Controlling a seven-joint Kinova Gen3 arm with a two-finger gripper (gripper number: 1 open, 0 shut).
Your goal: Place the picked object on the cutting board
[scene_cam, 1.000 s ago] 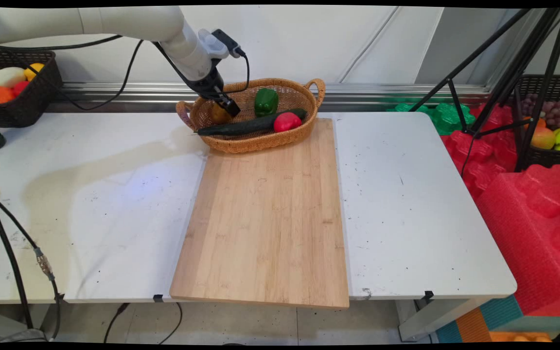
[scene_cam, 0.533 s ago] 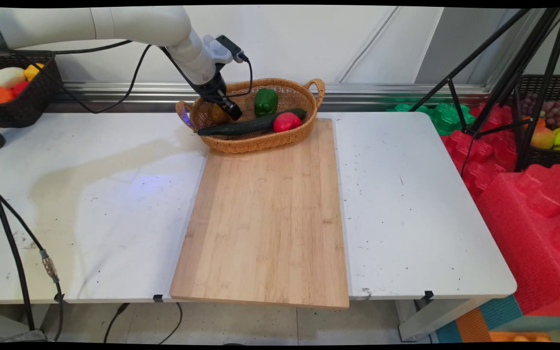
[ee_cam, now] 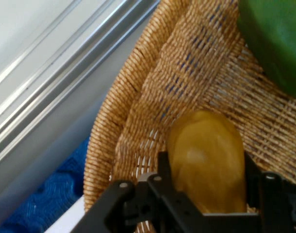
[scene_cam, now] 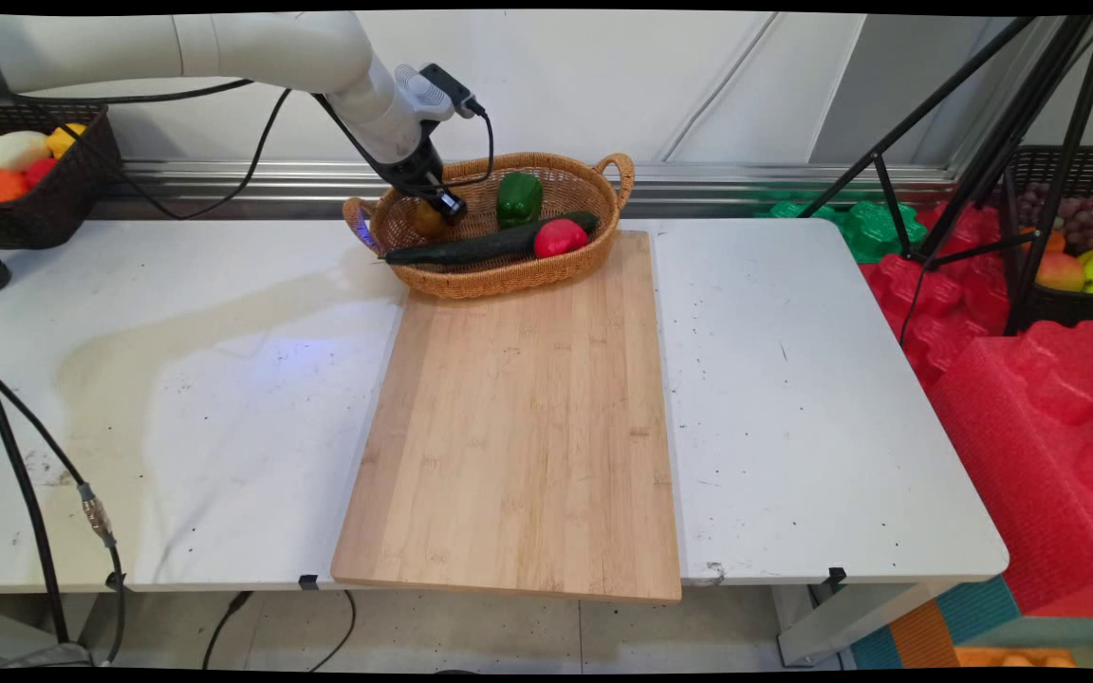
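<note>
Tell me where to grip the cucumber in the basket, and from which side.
Grip the cucumber near its middle, coming from above, fingers across its narrow width. It lies lengthwise in the basket, with the tomato against its right part.

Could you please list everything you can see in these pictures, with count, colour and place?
wicker basket: one, tan, far end of the table, touching the board's far edge
potato: one, yellowish brown, in the basket's left part, between the hand's fingers
green pepper: one, in the basket, toward the back
cucumber: one, dark green, lying along the basket's front
tomato: one, red, in the basket, right of centre
cutting board: one, light wood, middle of the table
table: one, white
dark baskets: two, far left and far right, holding produce
tripod: one, black, right of the table
red foam: several pieces, on the right
hand: one, black, shut on the potato inside the basket
</note>
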